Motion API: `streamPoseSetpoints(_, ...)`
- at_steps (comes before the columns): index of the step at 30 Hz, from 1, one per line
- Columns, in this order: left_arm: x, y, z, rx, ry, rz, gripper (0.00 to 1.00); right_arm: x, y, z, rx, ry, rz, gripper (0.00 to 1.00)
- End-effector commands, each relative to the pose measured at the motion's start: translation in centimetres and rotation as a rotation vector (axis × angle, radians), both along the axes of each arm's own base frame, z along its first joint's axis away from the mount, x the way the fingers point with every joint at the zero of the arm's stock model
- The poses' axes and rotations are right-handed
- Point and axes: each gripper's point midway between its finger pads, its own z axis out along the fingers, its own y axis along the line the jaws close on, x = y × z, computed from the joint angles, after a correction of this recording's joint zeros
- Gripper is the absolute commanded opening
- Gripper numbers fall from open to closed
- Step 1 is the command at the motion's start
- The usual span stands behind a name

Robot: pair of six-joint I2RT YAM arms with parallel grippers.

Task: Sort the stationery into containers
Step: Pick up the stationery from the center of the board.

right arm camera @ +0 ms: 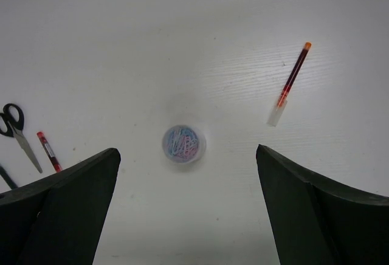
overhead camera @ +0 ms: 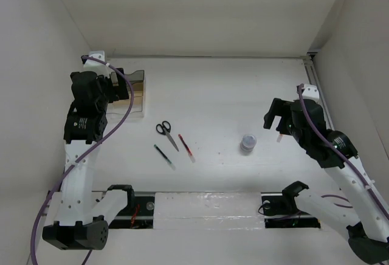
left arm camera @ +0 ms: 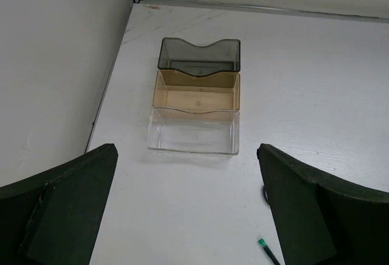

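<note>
Small black-handled scissors (overhead camera: 164,129), a slim red pen (overhead camera: 186,147) and a slim dark pen (overhead camera: 164,155) lie left of the table's middle. The round greyish-lilac cylinder (overhead camera: 247,143) stands to their right; the right wrist view shows coloured paper clips inside it (right arm camera: 183,144). The box (overhead camera: 137,92) sits at the far left, with smoky, brownish (left arm camera: 196,92) and clear sections. My left gripper (overhead camera: 118,86) hovers beside it, open and empty (left arm camera: 186,155). My right gripper (overhead camera: 276,114) is open and empty above the cylinder (right arm camera: 187,149).
A second red pen with an orange tip (right arm camera: 290,82) lies to the right of the cylinder, under my right gripper (overhead camera: 279,137). White walls close the table on the left, back and right. The dark pen's green end (left arm camera: 262,242) shows by my left gripper's right finger.
</note>
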Motion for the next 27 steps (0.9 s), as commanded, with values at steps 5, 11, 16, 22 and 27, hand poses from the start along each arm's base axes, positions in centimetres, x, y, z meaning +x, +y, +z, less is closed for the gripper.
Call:
streamPoseSetpoints(5, 0.2, 0.1, 1.1, 0.015, -0.041, -0.005, 1.00, 0.1, 0.4, 1.1, 0.057, -0.054, 0.007, 1.00)
streamPoseSetpoints(11, 0.1, -0.7, 0.5, 0.000, -0.018, -0.054, 1.00, 0.2, 1.7, -0.6, 0.096, -0.019, 0.044, 1.00)
streamPoseSetpoints(16, 0.7, -5.3, -1.6, -0.008, 0.094, -0.298, 1.00, -0.5, 1.1, 0.1, 0.111, -0.051, 0.005, 1.00)
streamPoseSetpoints(22, 2.7, -14.5, -5.7, 0.080, 0.289, -0.580, 1.00, -1.2, -0.6, 5.0, 0.145, -0.148, -0.070, 1.00)
streamPoseSetpoints(27, -0.1, -24.3, -5.0, 0.084, 0.212, -0.870, 1.00, -2.7, -3.0, 9.3, 0.177, -0.244, -0.152, 1.00)
